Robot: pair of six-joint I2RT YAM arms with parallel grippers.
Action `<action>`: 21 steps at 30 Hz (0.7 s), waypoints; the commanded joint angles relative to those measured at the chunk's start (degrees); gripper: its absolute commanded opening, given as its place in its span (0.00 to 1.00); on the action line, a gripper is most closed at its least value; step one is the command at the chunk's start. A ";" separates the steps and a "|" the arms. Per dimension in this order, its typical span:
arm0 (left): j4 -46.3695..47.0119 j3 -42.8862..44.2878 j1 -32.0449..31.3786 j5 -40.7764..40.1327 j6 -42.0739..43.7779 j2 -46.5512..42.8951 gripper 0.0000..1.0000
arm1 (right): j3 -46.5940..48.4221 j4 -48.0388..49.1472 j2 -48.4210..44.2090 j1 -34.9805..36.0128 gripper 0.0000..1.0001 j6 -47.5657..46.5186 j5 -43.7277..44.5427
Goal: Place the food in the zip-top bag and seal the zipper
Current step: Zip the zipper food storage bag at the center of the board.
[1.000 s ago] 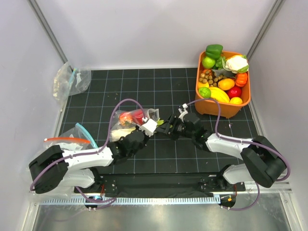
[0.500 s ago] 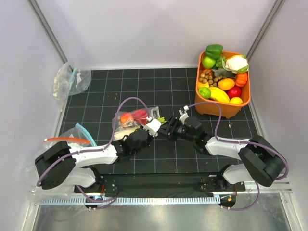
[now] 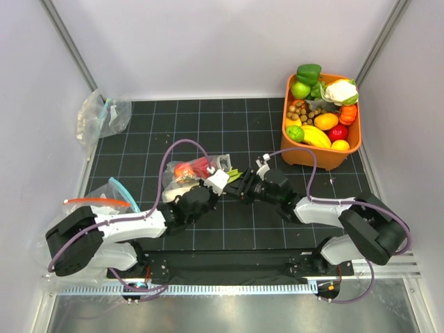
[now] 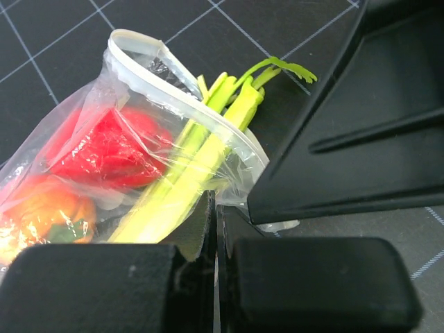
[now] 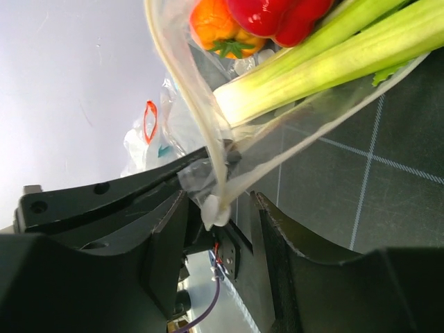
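The zip-top bag (image 3: 189, 173) lies on its side on the black mat, its mouth facing right. Inside are the celery stalk (image 4: 201, 156), a glossy red vegetable (image 4: 111, 146) and an orange one (image 4: 48, 215). The celery's leafy tip (image 3: 234, 173) pokes out past the pale zipper (image 4: 159, 73). My left gripper (image 4: 215, 222) is shut on the bag's film just below the mouth. My right gripper (image 5: 218, 229) stands with its jaws apart on either side of the zipper's end corner (image 5: 214, 208); neither pad touches it. In the top view the right gripper (image 3: 237, 189) meets the left gripper (image 3: 211, 186) at the bag's mouth.
An orange basket (image 3: 300, 154) of toy produce stands at the back right. A crumpled clear bag (image 3: 104, 114) lies at the back left. Another bag with a red-orange strip (image 3: 100, 201) lies beside the left arm.
My right gripper has stayed at the bag's mouth corner, and its jaws have narrowed around the zipper end. The left gripper keeps its hold on the bag.
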 commanded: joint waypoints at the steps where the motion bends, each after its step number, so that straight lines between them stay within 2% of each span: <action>1: 5.68 -0.84 -0.04 -3.11 -0.68 -2.43 0.00 | 0.12 3.41 1.20 0.76 0.48 0.52 1.14; 4: 5.86 -1.02 -0.04 -2.85 -0.77 -2.79 0.00 | 0.21 3.76 1.64 0.93 0.48 0.52 0.96; 7: 5.60 -0.58 -0.04 -0.83 -0.42 -2.09 0.00 | 0.47 4.29 2.26 0.93 0.42 0.69 0.52; 8: 5.33 -0.32 -0.13 -0.39 -0.16 -1.82 0.00 | 0.39 4.47 2.08 0.93 0.36 0.69 0.43; 11: 4.45 0.56 -0.13 0.75 0.63 -0.24 0.00 | 0.12 4.03 0.86 1.02 0.29 0.17 1.31; 15: 4.45 0.39 -0.13 2.51 1.60 -0.59 0.00 | 0.03 1.05 -2.21 0.93 0.24 -1.33 3.42; 19: 4.72 -0.31 -0.39 4.98 3.78 -1.64 0.00 | 0.03 -2.91 -5.12 0.58 0.27 -3.00 5.44; 20: 4.80 -0.49 -0.65 5.06 4.67 -1.82 0.00 | -0.05 -3.09 -5.47 0.49 0.36 -3.17 5.44; 21: 5.24 -0.58 -1.18 5.07 5.20 -1.99 0.00 | -0.14 -3.00 -5.83 0.32 0.38 -3.35 5.18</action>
